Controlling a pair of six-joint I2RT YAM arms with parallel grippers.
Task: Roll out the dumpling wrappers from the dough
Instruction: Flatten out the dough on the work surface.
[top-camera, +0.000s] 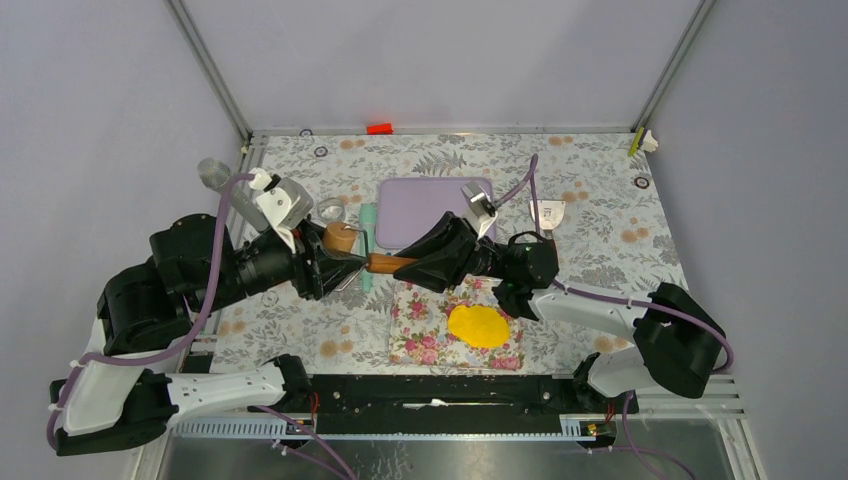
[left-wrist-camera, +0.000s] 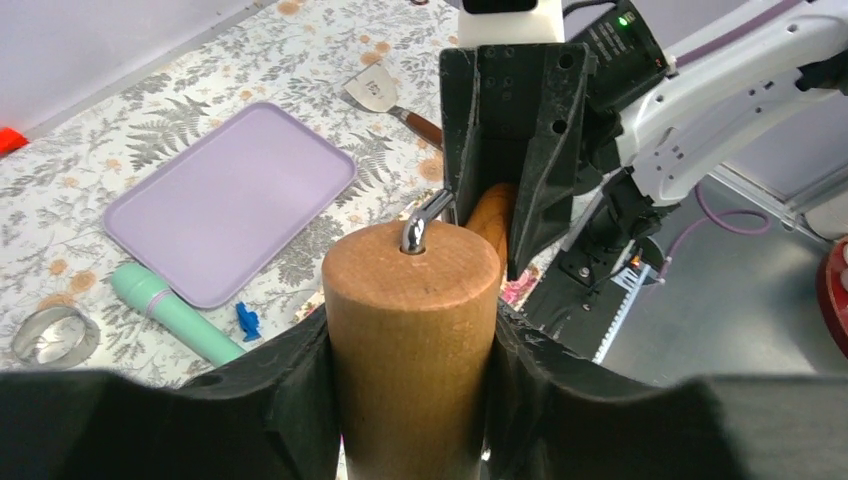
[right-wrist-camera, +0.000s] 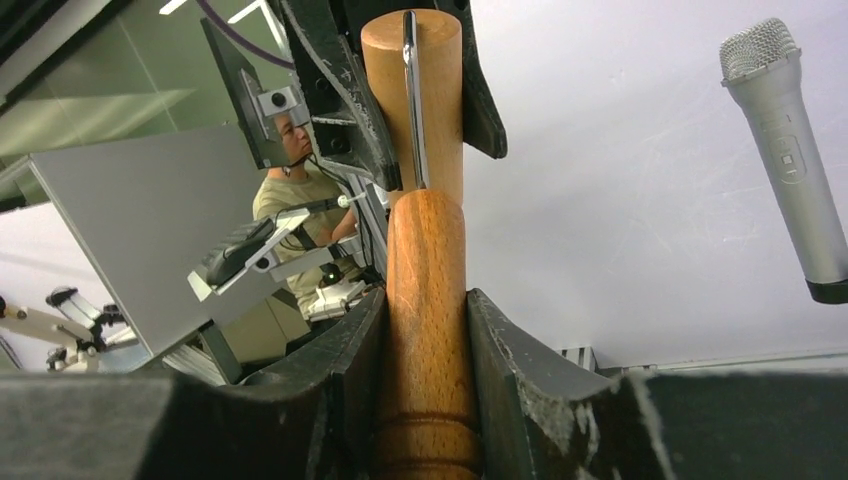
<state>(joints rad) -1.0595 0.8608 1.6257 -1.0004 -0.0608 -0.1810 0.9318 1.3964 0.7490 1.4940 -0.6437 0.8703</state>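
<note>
A small wooden rolling pin (top-camera: 385, 263) hangs in the air between both arms, above the table's middle. My left gripper (top-camera: 345, 262) is opening around its thick roller barrel (left-wrist-camera: 410, 300), with a finger on each side. My right gripper (top-camera: 405, 265) is shut on the slimmer wooden handle (right-wrist-camera: 425, 300); its jaws touch the wood on both sides. The dough (top-camera: 478, 325) is a flattened, irregular yellow sheet on a floral cloth (top-camera: 420, 330), below and to the right of the pin, with nothing touching it. The dumpling wrappers are out of view.
A lavender tray (top-camera: 425, 205) lies behind the pin. A mint green tool (top-camera: 368, 245) and a metal ring cutter (top-camera: 330, 210) lie to its left. A scraper (top-camera: 547, 213) lies at the right. A small blue piece (left-wrist-camera: 247, 322) sits by the green tool.
</note>
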